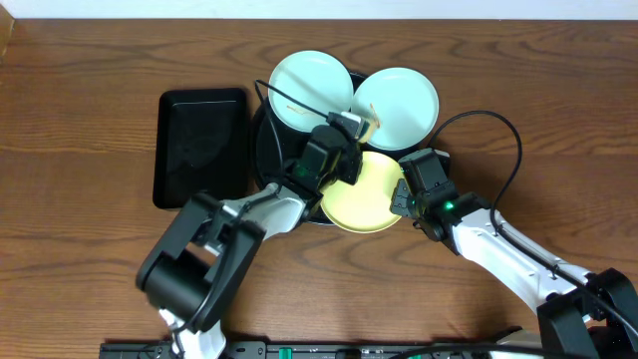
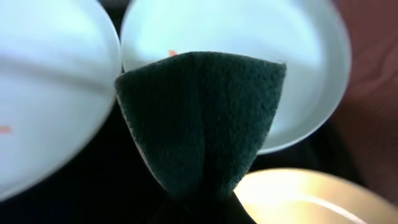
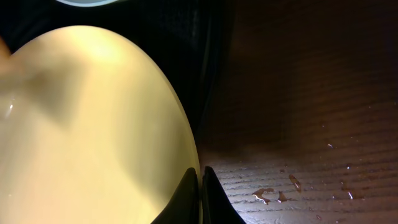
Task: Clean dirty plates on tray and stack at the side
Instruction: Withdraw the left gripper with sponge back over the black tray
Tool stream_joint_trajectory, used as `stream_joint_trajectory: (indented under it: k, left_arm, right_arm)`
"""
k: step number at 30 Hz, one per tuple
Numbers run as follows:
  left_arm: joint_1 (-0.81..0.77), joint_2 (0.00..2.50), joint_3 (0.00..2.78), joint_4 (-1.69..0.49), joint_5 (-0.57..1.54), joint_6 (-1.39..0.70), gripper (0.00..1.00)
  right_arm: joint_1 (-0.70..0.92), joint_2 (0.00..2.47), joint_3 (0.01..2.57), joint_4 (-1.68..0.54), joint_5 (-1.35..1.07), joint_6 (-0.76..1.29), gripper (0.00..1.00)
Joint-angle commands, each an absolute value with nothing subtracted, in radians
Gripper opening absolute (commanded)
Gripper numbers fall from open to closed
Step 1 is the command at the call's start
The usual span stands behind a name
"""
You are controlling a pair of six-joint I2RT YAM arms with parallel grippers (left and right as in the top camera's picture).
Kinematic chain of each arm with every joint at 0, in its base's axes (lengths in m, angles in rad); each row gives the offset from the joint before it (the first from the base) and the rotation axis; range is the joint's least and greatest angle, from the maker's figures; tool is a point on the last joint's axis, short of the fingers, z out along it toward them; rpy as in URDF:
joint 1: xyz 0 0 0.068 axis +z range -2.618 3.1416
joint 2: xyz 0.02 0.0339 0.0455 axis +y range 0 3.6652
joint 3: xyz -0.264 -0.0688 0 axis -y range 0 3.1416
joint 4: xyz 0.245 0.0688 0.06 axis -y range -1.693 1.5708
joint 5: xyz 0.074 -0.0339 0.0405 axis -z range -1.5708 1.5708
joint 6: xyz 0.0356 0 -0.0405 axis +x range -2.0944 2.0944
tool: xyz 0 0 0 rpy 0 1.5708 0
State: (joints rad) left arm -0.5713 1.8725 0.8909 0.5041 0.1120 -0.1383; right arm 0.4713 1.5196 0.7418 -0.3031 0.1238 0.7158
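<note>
We see wet spots (image 3: 273, 194) on the brown wooden surface (image 1: 80, 120). Our left gripper (image 1: 341, 138) clenches a sponge with a dark green scouring side. Our right gripper (image 3: 201, 173) pinches the rim of the yellow plate (image 3: 93, 124) on the tray (image 1: 263, 140).

The overhead camera looks straight down on the tabletop (image 1: 80, 120) from well above, taking in both arms and the round tray (image 1: 267, 160). The left wrist camera sits very close, facing past a sponge's green scouring side toward two mint plates (image 2: 50, 93). The right wrist camera sits close against the yellow plate (image 3: 93, 124) at its rim, low over the wood. All three views share that yellow plate.
</note>
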Motion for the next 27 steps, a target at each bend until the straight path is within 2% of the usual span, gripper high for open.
stream_joint_trajectory:
  k: [1,6,12,20,27]
  left_arm:
    - [-0.568,1.713,0.932,0.525,0.096,-0.140,0.08]
    - [-0.527,1.473,0.932,0.452,0.083,-0.140,0.08]
    - [-0.385,1.247,0.932,0.125,0.073,-0.141,0.08]
    - [-0.096,1.129,0.932,-0.318,0.123,-0.278,0.08]
    - [0.084,1.187,0.932,-0.510,0.364,-0.279,0.08]
  right_arm:
    - [0.486,1.525,0.734,-0.305,0.123,0.717,0.01]
    - [0.486,1.525,0.734,-0.299,0.123,0.717,0.01]
    - [0.486,1.515,0.768,-0.254,0.121,0.591,0.01]
    - [0.487,1.485,1.016,-0.322,0.126,0.225,0.01]
    - [0.569,1.485,1.227,-0.338,0.452,-0.113,0.01]
